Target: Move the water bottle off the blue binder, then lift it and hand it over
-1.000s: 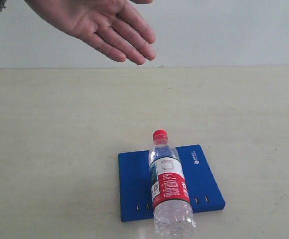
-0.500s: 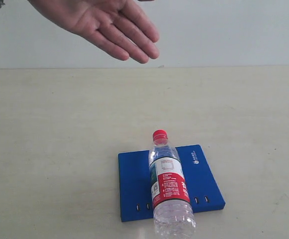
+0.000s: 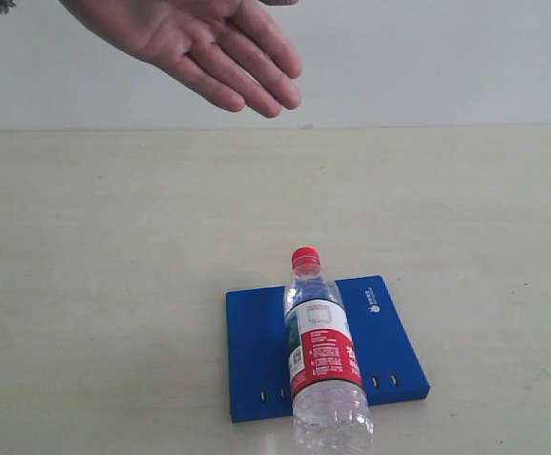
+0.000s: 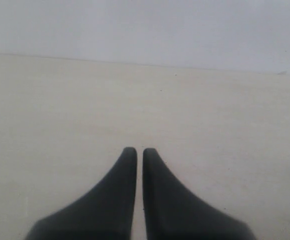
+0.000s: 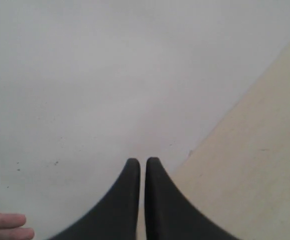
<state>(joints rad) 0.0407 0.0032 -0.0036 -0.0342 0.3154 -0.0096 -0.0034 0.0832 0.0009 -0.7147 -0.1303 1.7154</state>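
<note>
Only hand (image 3: 194,43) shifts, slightly; palm open, prob. awaiting handover. Water bottle (image 3: 322,355) lies on blue binder (image 3: 256,351), untouched. Your left gripper (image 4: 135,150) & right gripper (image 5: 139,160): pincers near-closed, empty.

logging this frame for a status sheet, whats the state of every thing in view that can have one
water bottle: capped, lying on its side on the blue binder, ungripped
blue binder: closed, flat on the table, under the bottle
hand: open, empty, held above the table's far side
left gripper: jaws shut, empty
right gripper: jaws shut, empty
</note>
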